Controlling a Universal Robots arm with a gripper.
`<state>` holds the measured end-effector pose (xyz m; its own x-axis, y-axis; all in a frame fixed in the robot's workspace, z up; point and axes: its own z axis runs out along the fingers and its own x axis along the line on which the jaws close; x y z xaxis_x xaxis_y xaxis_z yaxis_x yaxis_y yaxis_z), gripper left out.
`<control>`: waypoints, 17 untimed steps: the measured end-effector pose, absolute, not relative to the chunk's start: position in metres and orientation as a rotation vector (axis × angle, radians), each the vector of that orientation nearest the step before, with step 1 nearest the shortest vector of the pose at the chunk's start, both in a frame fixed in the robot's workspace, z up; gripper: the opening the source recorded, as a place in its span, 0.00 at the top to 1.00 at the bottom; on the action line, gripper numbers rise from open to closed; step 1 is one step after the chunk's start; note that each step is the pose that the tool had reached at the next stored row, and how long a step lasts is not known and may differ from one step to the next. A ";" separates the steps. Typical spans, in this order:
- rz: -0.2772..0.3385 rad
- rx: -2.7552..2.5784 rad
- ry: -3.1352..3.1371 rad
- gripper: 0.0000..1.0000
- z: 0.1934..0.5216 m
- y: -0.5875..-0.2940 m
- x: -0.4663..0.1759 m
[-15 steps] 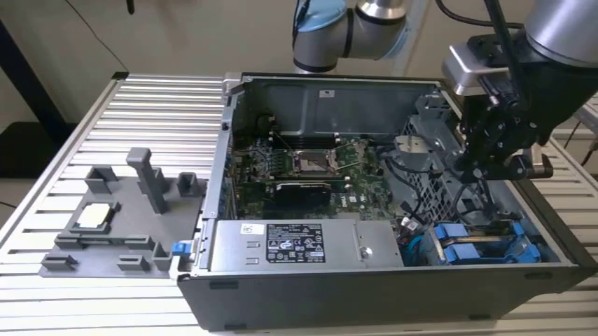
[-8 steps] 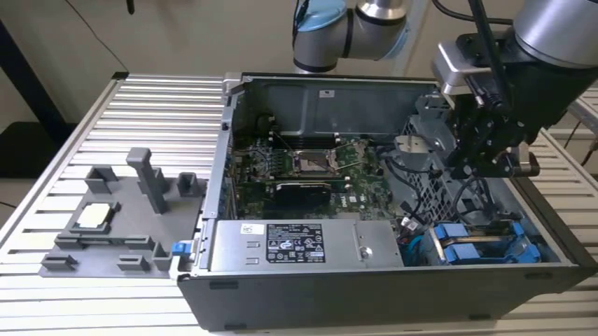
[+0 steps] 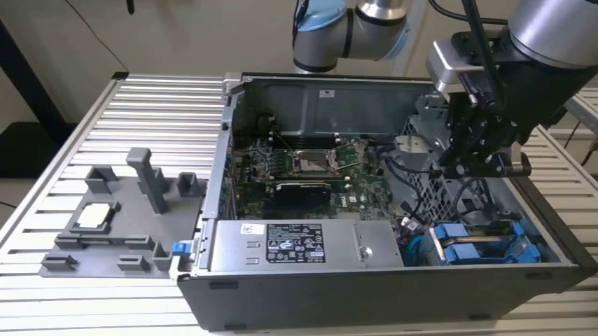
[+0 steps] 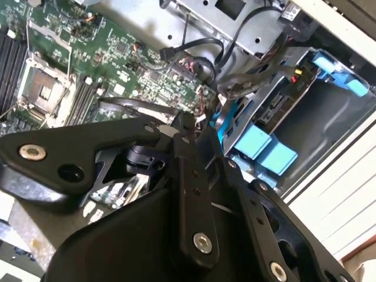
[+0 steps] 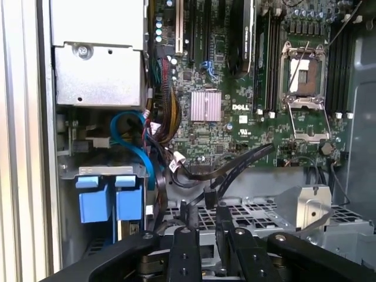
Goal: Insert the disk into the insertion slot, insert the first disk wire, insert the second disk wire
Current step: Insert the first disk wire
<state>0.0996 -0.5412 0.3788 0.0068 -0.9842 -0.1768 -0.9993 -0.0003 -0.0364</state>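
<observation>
- Hovering above the perforated metal cage [image 5: 258, 214] inside the open computer case [image 3: 374, 297], the gripper [image 3: 458, 168] hung at the exterior view's right. It was partly open and not gripping anything.
- Black cables [image 5: 235, 164]: looped across the cage just beyond the gripper, with one loose end standing close to it.
- The disk [image 5: 129, 202]: seated in the drive bay near the gripper, blue carrier tab facing outward, just beside a second blue-tabbed carrier [image 5: 93, 202]. Which of the pair it was could not be told for sure.
- Blue cable [image 5: 126, 126]: curled between the drive bay and the power supply [image 3: 299, 245].
- Motherboard [image 5: 247, 132]: lay flat on the case floor, with the processor socket [image 5: 305, 76] beyond the black cables.
- Grey fixture [image 3: 112, 224]: stood on the slatted table [image 3: 159, 105] at the exterior view's left, apart from the case.
</observation>
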 end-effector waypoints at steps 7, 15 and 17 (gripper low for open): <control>0.156 -2.096 2.117 0.73 0.376 -0.541 0.088; 0.157 -2.096 2.115 0.73 0.371 -0.541 0.083; 0.157 -2.102 2.110 0.73 0.370 -0.541 0.083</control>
